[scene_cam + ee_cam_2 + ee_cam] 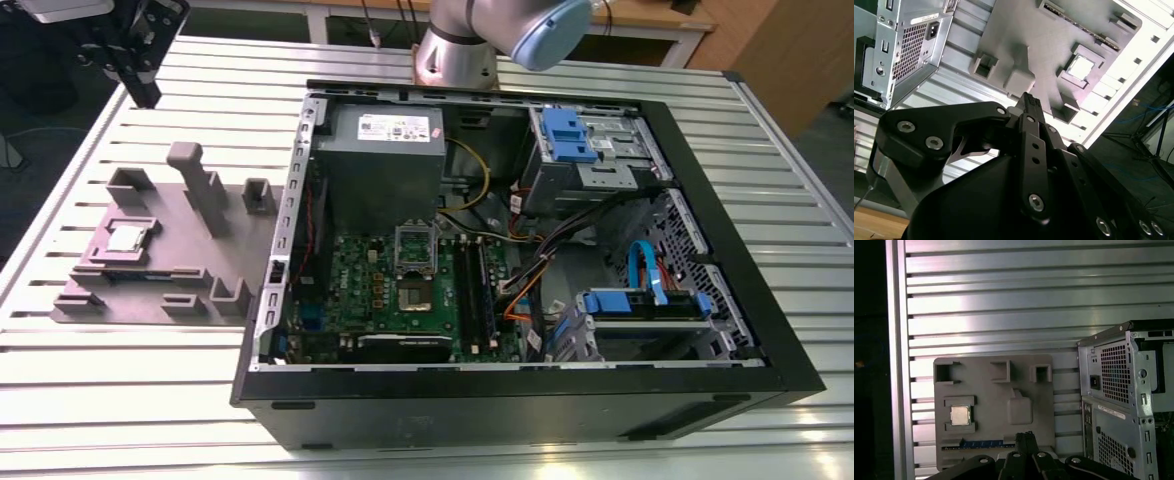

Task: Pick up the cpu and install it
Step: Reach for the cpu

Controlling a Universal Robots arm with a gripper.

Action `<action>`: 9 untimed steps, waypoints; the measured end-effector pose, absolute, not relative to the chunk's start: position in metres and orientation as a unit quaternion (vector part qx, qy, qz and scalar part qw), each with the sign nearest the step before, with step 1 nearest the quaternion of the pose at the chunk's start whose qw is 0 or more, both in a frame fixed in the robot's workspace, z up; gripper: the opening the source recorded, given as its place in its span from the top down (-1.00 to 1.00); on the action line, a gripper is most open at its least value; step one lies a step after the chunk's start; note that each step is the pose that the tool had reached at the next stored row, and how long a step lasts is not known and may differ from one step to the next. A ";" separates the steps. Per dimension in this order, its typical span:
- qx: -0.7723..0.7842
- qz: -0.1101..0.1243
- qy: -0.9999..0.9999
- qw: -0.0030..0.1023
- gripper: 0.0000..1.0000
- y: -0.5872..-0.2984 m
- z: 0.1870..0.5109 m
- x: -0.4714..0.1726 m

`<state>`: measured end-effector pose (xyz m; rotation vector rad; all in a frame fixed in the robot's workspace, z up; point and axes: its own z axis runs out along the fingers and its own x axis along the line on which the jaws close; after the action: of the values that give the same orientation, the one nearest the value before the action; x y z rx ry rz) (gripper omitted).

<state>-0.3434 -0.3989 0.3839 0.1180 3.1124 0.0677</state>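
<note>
The cpu [128,238] is a small square silver chip lying flat in a pocket of the grey fixture plate [187,262], on the exterior view's left. It also appears in both wrist views, cpu [1080,67] and cpu [959,415]. My gripper [144,96] hangs high over the table's far corner on that same side, well away from the chip. Its black fingers [1019,439] press together with nothing between them, so the gripper [1029,101] is shut and empty. In the open computer case, the green motherboard [387,290] shows its metal socket frame [416,262].
The open black computer case [534,400] fills the middle and right of the slatted metal table [120,400]. Inside are a grey power-supply box [384,140], blue drive bays [567,135] and loose cables [534,270]. Upright grey posts [194,180] rise from the fixture plate.
</note>
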 end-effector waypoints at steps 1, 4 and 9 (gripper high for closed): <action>0.038 0.022 0.999 0.013 0.80 -0.399 0.384 -0.344; 0.038 0.022 0.999 0.013 0.80 -0.399 0.384 -0.346; 0.038 0.022 0.999 0.013 0.80 -0.399 0.384 -0.347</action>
<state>-0.3470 -0.3989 0.3839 0.1180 3.1125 0.0677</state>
